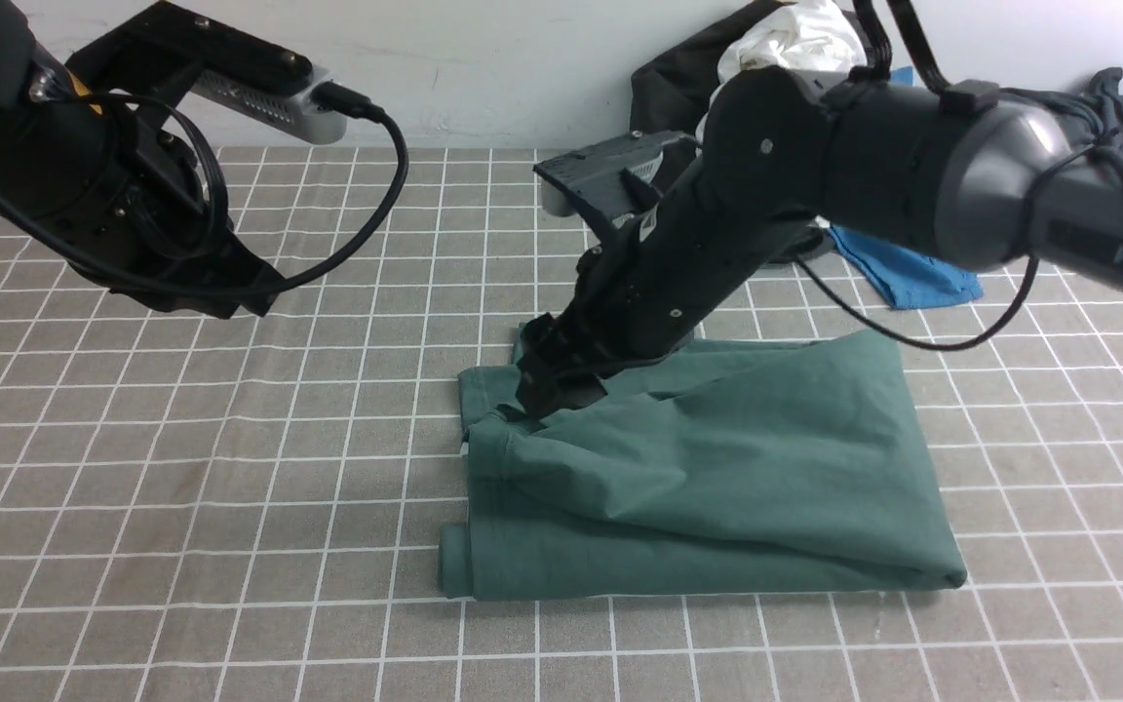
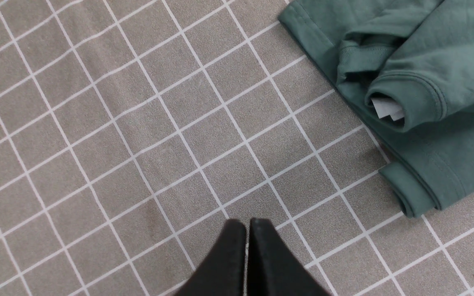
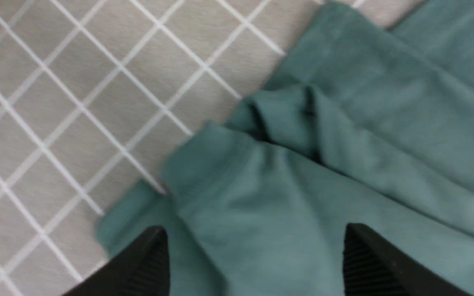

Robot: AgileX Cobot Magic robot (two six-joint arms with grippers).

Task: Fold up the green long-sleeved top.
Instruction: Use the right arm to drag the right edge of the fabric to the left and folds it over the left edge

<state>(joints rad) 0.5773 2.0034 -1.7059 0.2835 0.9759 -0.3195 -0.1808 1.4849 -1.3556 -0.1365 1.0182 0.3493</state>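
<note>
Front view: the green long-sleeved top (image 1: 717, 487) lies mid-table on the checked tablecloth (image 1: 230, 487) as a rough, several-layer rectangle, with creases running across it and a rolled edge on the near side. The right gripper (image 1: 542, 395) hovers above the top's left part. The left gripper (image 1: 245, 297) hangs raised and well apart from the garment. A blue shirt (image 1: 912, 273) and a dark garment pile (image 1: 678, 88) sit at the back. Left wrist view: the left gripper (image 2: 247, 230) has its jaws pressed together on nothing, over bare cloth. The top (image 2: 447, 156) is off to one side, its ribbed collar folded over a white neck tag (image 2: 387, 109). Right wrist view (blurred): the right gripper (image 3: 257, 255) has its jaws spread wide with nothing clamped, and the top (image 3: 344, 123) lies directly under them. Judgement: the fabric looks soft, limp and light, and not fragile. The layers will likely slide on one another and sag if lifted by one point. The best hold is probably a stitched hem or corner, pinching every layer together. A grip on the smooth middle would likely catch only the upper layer and undo the fold.
</note>
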